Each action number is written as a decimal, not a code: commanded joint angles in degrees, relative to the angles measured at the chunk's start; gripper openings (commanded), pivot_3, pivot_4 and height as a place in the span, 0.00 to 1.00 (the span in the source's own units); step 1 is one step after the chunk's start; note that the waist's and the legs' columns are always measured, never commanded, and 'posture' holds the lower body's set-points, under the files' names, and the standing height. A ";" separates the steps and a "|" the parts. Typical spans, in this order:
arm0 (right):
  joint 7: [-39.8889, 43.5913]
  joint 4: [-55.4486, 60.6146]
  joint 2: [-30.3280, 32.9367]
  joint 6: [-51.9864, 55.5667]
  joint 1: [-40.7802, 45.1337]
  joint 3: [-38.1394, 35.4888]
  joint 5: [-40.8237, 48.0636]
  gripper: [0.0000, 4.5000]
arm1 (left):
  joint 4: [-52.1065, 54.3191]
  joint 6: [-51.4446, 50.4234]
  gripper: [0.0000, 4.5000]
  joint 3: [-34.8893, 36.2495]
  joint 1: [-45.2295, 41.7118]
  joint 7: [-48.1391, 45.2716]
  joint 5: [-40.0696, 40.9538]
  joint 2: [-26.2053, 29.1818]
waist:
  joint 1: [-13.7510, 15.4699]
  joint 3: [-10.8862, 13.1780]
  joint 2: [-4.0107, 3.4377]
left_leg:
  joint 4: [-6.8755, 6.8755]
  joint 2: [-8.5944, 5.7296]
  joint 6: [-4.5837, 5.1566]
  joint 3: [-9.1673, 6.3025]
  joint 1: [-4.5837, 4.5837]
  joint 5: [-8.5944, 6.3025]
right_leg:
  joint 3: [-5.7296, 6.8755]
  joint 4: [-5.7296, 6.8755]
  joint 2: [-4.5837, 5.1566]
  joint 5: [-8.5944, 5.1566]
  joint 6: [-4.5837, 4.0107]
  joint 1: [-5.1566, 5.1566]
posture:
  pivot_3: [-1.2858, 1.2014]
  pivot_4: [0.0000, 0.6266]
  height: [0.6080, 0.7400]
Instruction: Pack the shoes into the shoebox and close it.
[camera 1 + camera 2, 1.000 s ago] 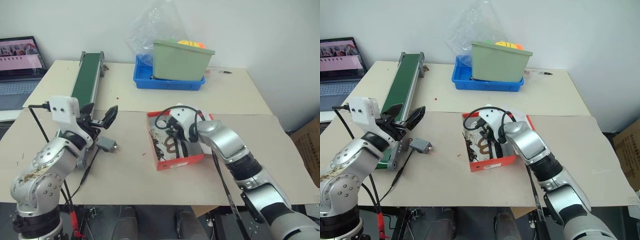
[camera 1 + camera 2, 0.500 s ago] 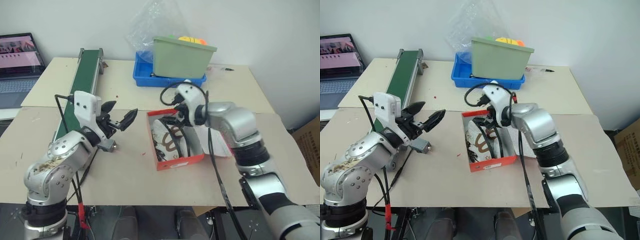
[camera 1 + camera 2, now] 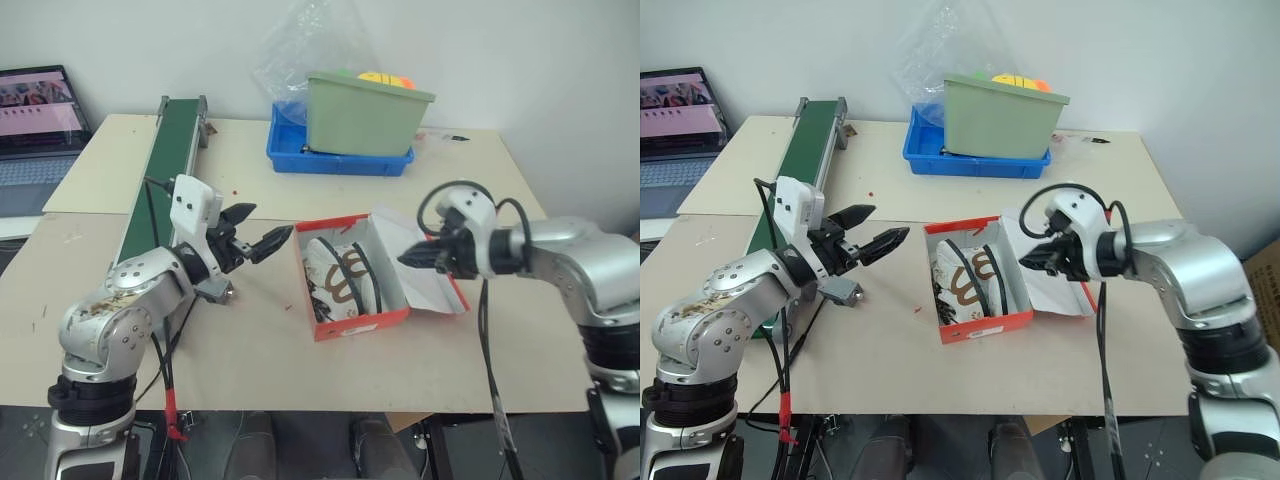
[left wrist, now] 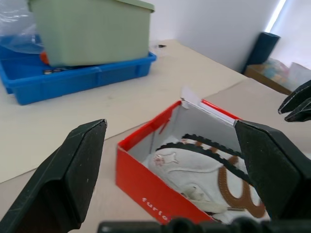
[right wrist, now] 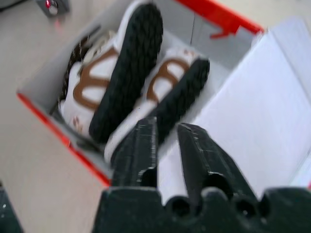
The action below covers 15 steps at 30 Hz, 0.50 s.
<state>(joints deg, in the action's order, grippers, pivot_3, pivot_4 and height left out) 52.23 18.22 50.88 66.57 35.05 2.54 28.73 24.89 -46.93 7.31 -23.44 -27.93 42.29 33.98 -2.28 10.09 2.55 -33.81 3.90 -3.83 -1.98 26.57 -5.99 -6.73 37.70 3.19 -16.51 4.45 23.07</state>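
Having withdrawn from the shoebox [image 3: 352, 283], the right gripper [image 3: 412, 257], jaws pressed together and empty, hovers over the flat-lying lid [image 3: 432, 283] on its side, nearer than the spread-jawed left gripper [image 3: 262, 238], shoes [image 3: 340, 276] packed inside on the counter [image 3: 250, 340].

A plain white wall [image 3: 520, 60] backed two beige tables [image 3: 470, 170] set end to end, the far one carrying a green conveyor belt [image 3: 170, 150], blue tray [image 3: 340, 160], green bin [image 3: 365, 118] and clear bag [image 3: 305, 45], a laptop [image 3: 40, 120] far left.
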 commanded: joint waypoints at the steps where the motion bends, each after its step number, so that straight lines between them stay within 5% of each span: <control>1: 0.99 7.08 3.90 4.53 -7.20 -7.26 4.94 0.01 | 1.75 -1.19 1.00 -2.58 -1.43 -7.42 1.30 4.18 | 0.03 0.00 0.00 | 0.00 0.01 0.00 -0.01 -0.01 0.00 | 0.01 0.00 -0.01 -0.01 0.00 0.00 | 0.52 0.24 1.00; 8: -6.00 11.71 -3.25 5.21 -29.82 -12.41 7.15 0.01 | -0.09 2.48 1.00 -10.39 -3.44 -16.33 -5.07 9.56 | 0.25 -0.01 0.01 | -0.06 -0.02 0.03 0.04 -0.03 -0.02 | -0.02 -0.02 0.02 -0.04 0.04 -0.06 | 0.52 0.24 1.00; 15: -20.39 -2.78 -20.52 0.44 -28.33 -16.46 3.48 0.01 | -2.87 1.67 1.00 -9.93 -6.79 -18.92 -5.40 9.82 | -0.43 -0.02 0.00 | -0.18 -0.01 0.06 0.11 -0.18 0.00 | -0.17 0.02 0.00 -0.11 0.40 -0.13 | 0.52 0.24 1.00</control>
<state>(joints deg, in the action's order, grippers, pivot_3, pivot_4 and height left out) 35.83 19.09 33.21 70.08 4.92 -9.52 32.80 21.66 -46.21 -3.49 -29.33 -45.89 37.66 43.07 -2.70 10.08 2.55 -33.96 3.91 -3.77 -1.88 26.38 -5.99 -6.90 37.71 3.18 -16.61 4.82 22.92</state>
